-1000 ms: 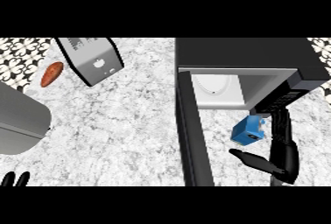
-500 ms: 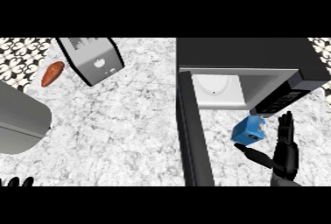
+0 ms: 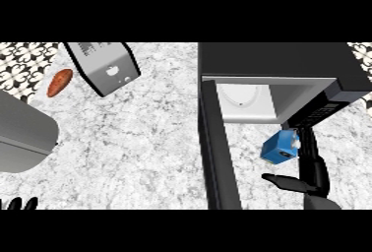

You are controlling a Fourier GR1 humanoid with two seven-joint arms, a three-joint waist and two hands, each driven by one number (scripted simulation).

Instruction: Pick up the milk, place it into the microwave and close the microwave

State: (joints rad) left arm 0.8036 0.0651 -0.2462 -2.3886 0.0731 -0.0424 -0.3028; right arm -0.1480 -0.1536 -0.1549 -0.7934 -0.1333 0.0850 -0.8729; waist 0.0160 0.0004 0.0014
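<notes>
The milk (image 3: 279,148) is a small blue carton with a white cap, tilted, just in front of the open microwave (image 3: 276,64) and below its white cavity (image 3: 247,101). My right hand (image 3: 314,173) is beside it on the right. Its fingers run straight up along the carton's right side, and its thumb sticks out to the left below the carton. I cannot tell whether the fingers touch the carton. The microwave door (image 3: 218,152) is swung open toward me, left of the milk. Only the fingertips of my left hand (image 3: 19,204) show, resting at the lower left edge.
A silver toaster (image 3: 103,66) stands at the back, with a brown sweet potato (image 3: 59,82) to its left. A large grey rounded object (image 3: 22,133) sits at the left edge. The marble counter (image 3: 138,142) lies between these and the door.
My right hand's fingers leaned away to the right half a second ago and now stand straight up along the carton again. The milk has hardly moved. The left hand stays low.
</notes>
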